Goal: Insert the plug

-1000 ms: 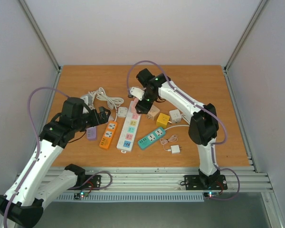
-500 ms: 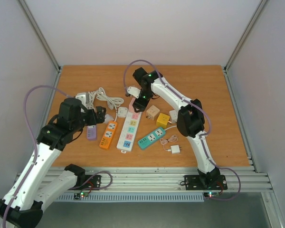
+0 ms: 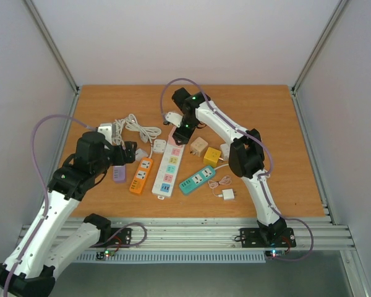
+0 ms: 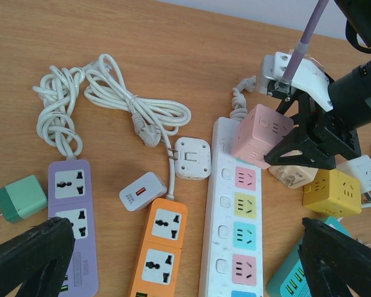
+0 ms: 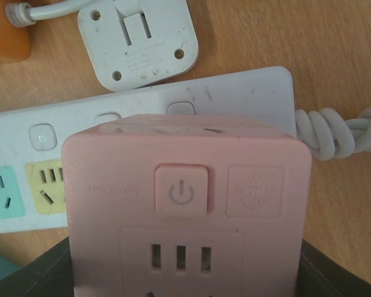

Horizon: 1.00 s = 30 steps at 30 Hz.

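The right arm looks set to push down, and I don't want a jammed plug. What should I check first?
1. Grip: right claw shut on the pink cube-shaped plastic adapter: ok.
2. Position: cube over the cable end of the long white plastic power strip: ok.
3. Prongs lined up with a socket: hidden under the cube: cannot tell.
4. Cube square to the strip: looks skewed in the left wrist view: not ok.
5. Path: white square flat adapter and knotted white cable lie beside the cube, not under it: ok.
6. Strip steadied: left claw open, not touching it: not ok.
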Each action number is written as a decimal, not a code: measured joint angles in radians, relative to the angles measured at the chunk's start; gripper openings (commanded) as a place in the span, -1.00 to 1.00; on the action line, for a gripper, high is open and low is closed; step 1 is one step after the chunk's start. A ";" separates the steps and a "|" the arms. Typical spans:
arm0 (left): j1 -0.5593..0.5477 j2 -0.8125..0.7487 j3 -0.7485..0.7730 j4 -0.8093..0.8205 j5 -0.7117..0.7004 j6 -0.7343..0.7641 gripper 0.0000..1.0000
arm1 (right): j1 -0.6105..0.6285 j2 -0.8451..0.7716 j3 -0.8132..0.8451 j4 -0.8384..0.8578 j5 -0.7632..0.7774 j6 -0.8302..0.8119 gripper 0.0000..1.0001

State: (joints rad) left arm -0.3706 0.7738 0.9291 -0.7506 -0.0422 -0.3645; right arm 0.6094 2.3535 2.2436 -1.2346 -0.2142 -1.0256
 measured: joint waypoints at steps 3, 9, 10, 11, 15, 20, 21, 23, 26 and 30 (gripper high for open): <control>0.000 0.000 0.000 0.000 0.000 0.003 0.99 | 0.000 0.000 0.000 0.000 0.000 0.001 -0.61; 0.000 0.000 0.000 0.000 0.000 0.003 0.99 | -0.001 0.002 0.003 -0.010 -0.004 -0.013 -0.60; 0.000 0.000 -0.001 0.000 0.000 0.003 0.99 | -0.002 0.002 0.003 -0.013 -0.005 -0.016 -0.61; 0.000 0.000 -0.001 0.000 0.000 0.003 0.99 | -0.004 0.002 0.003 -0.016 -0.008 -0.022 -0.61; 0.000 0.000 -0.002 0.000 0.000 0.003 0.99 | -0.008 0.002 0.003 -0.029 -0.013 -0.035 -0.61; 0.000 0.000 -0.002 0.001 0.000 0.003 0.99 | -0.014 0.004 0.001 -0.033 -0.028 -0.049 -0.60; 0.000 0.000 -0.002 0.001 0.000 0.003 0.99 | -0.015 0.005 0.000 -0.032 -0.030 -0.049 -0.60; 0.000 0.000 -0.002 0.001 0.000 0.003 0.99 | -0.015 0.006 -0.006 -0.026 -0.032 -0.050 -0.59; 0.000 0.000 -0.002 0.001 0.000 0.003 0.99 | -0.016 -0.003 -0.034 0.001 -0.034 -0.050 -0.57; 0.000 0.000 -0.002 0.001 -0.004 0.003 0.99 | -0.019 -0.033 -0.117 0.069 -0.040 -0.050 -0.54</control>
State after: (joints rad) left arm -0.3706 0.7742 0.9268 -0.7498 -0.0460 -0.3611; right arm 0.5907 2.3207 2.1265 -1.1652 -0.2543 -1.0752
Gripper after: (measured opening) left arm 0.995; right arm 0.652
